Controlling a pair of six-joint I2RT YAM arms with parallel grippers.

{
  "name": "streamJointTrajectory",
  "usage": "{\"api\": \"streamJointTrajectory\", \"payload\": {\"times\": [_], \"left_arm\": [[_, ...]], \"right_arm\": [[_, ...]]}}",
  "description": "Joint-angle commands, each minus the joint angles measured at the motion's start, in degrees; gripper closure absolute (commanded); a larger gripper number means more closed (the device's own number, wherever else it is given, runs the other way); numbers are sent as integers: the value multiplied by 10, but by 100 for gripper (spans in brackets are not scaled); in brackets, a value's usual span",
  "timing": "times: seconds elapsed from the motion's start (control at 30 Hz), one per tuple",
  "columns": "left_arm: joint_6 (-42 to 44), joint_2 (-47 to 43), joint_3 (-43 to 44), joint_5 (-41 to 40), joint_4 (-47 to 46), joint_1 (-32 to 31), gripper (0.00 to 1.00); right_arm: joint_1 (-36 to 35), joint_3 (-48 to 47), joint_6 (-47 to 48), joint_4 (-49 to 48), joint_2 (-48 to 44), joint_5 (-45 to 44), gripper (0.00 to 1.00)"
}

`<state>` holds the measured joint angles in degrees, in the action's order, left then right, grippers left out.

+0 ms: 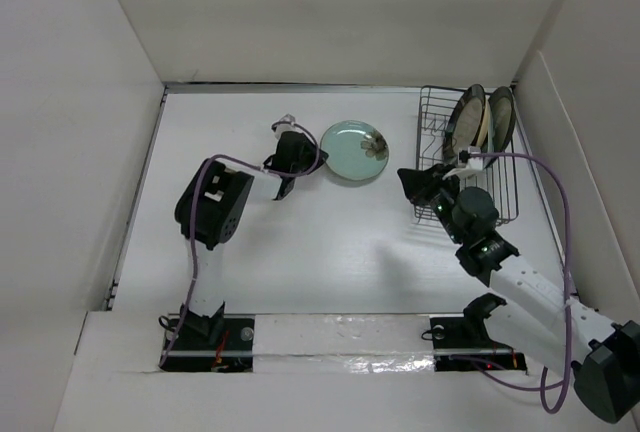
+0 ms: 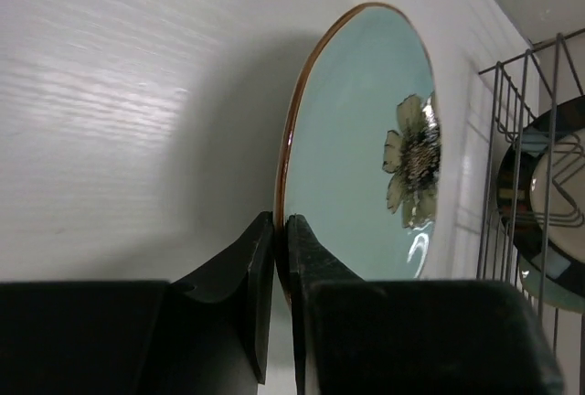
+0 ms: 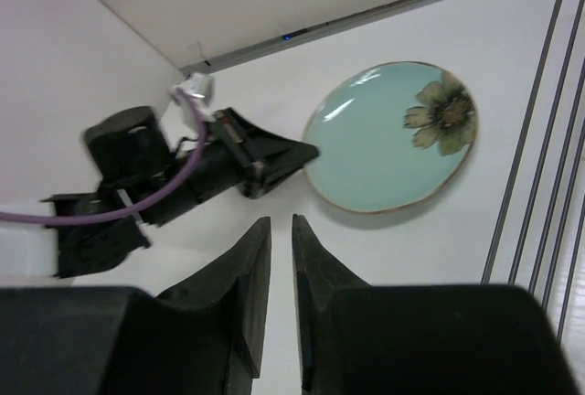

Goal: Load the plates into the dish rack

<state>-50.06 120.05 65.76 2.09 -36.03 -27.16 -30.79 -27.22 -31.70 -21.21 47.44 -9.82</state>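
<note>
the left gripper squeezes the rim of the round teal plate with the dark flower, held just above the white table near the black wire dish rack, likely to lift it in, while the right gripper hangs empty, fingers together.

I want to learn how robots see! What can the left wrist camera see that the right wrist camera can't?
Only the left wrist view shows a cream plate with a dark striped rim standing in the black wire dish rack. It also shows the left gripper from behind, with its fingers together at the edge of the round teal plate with a dark flower.

Only the right wrist view shows that gripper from outside, and the right gripper, shut and empty.

Both views show the teal plate, rack wires and the white table.
</note>
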Motion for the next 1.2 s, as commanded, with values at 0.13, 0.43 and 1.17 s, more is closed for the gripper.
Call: {"api": "streamJointTrajectory", "payload": {"times": [0.13,0.43,1.17], "left_arm": [[68,-258,-180,-50,-150,20,100],[55,-532,-328,-49,-93,20,100],[57,-713,-280,170,-3,20,100]], "right_arm": [[6,-17,15,-53,61,46,59],[6,-43,15,-66,138,92,19],[-4,-54,12,-176,148,265,10]]}}
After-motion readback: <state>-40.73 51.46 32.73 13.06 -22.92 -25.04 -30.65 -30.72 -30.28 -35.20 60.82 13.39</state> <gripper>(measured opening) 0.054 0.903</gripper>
